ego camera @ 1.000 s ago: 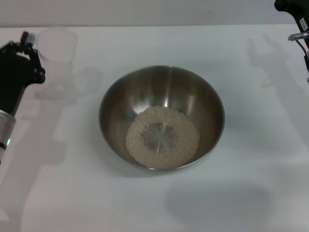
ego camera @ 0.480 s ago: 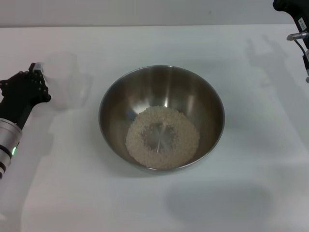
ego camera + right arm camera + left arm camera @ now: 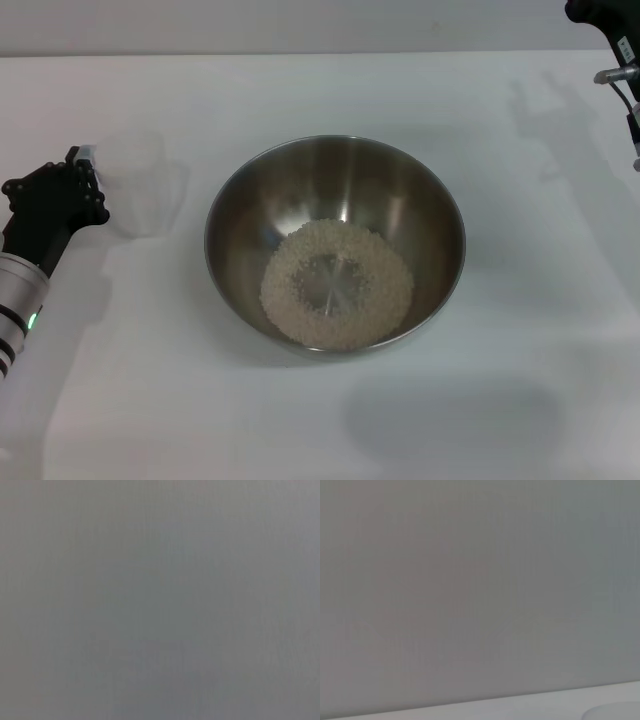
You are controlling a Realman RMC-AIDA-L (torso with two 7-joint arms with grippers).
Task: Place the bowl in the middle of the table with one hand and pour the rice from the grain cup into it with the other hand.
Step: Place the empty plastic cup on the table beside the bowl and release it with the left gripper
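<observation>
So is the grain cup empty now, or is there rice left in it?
Empty, as far as the head view shows: the grain cup looks clear throughout beside the left gripper, and the rice lies in the bowl.

This looks like a bare robot test bench rather than a lived-in kitchen. A plain white worktop (image 3: 520, 350) fills the head view and meets a blank pale wall (image 3: 300, 25) along its far edge. The only kitchen touches are a steel bowl (image 3: 432, 215) of rice (image 3: 385, 275) and a clear grain cup (image 3: 143, 185), set among black robot arms.
</observation>
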